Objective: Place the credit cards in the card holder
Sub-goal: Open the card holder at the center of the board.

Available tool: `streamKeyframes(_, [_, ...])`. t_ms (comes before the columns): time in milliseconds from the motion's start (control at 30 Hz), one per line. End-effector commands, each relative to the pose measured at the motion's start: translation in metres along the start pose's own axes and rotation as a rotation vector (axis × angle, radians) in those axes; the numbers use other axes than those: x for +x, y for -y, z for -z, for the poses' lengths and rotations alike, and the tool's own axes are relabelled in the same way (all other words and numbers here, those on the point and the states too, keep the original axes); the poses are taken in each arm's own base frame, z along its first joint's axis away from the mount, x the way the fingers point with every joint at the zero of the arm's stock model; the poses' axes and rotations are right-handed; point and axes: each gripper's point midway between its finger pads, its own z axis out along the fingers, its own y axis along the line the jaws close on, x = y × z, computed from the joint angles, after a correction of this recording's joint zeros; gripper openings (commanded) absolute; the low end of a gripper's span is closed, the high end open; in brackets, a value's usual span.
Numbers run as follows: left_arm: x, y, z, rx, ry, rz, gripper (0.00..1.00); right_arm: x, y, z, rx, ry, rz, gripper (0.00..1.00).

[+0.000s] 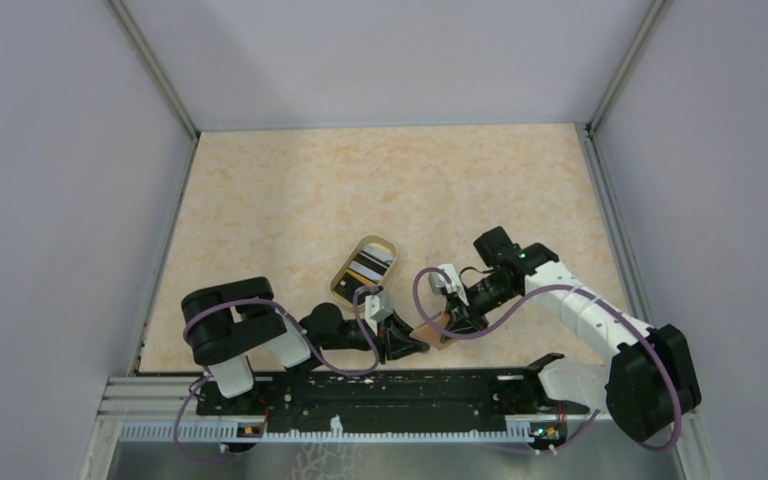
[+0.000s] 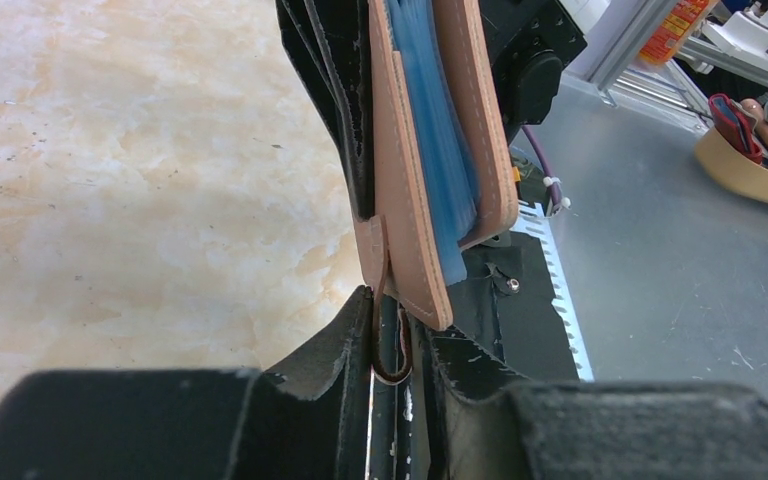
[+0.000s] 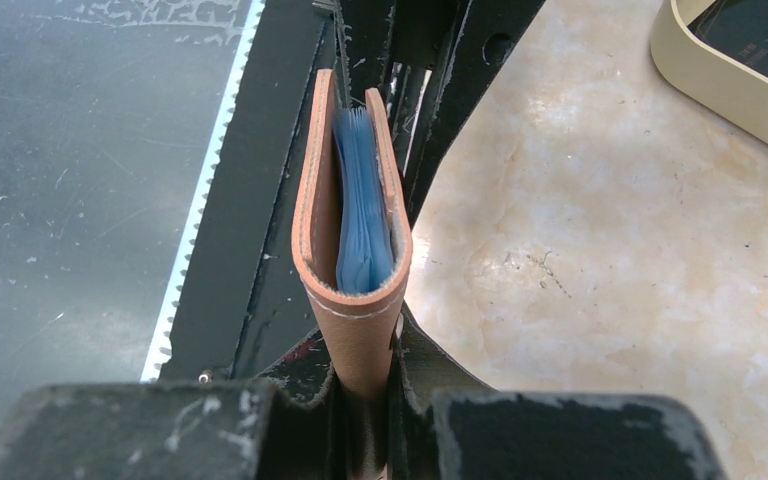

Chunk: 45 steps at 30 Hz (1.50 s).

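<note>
Holding the card holder [image 3: 355, 230] up on edge between both arms, low over the near edge of the surface [image 1: 360, 180]. The right gripper [image 3: 365, 350] is clamped on its folded end. The left gripper [image 2: 395, 345] looks pinched on the little tab [image 2: 392, 365], though that's hard to call. The credit cards [image 1: 368, 266] sit in the oval dish [image 1: 340, 285], nearby but apart. My worry is that the tab's a skimpy hold, so pulling the covers open could slip it free and twist the holder.
</note>
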Motion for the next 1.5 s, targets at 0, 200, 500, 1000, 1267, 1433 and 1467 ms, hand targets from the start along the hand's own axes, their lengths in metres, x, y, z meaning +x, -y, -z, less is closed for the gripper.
streamKeyframes(0, [-0.061, 0.021, -0.006, 0.097, 0.229, -0.114, 0.22, -0.018, 0.004, 0.003, -0.002, 0.048, 0.052, 0.0])
streamKeyframes(200, [-0.063, 0.022, -0.01, 0.109, 0.233, -0.111, 0.19, -0.018, 0.004, 0.003, -0.002, 0.046, 0.051, 0.0])
streamKeyframes(500, [-0.064, 0.025, -0.011, 0.125, 0.236, -0.11, 0.11, -0.018, 0.004, 0.003, -0.002, 0.047, 0.05, 0.0])
streamKeyframes(1000, [-0.044, -0.032, -0.014, -0.199, 0.242, 0.344, 0.0, -0.023, 0.08, 0.038, 0.44, -0.013, -0.045, 0.67])
streamKeyframes(1267, [-0.023, -0.064, -0.034, -0.409, 0.176, 0.639, 0.0, -0.044, 0.082, 0.064, 0.584, 0.085, 0.051, 0.73])
streamKeyframes(1433, [-0.022, -0.078, -0.049, -0.573, 0.077, 0.625, 0.0, -0.036, 0.083, 0.062, 0.579, 0.064, 0.052, 0.73])
streamKeyframes(1467, [-0.023, -0.082, -0.047, -0.601, 0.086, 0.621, 0.0, -0.034, 0.086, 0.063, 0.598, 0.054, 0.047, 0.73])
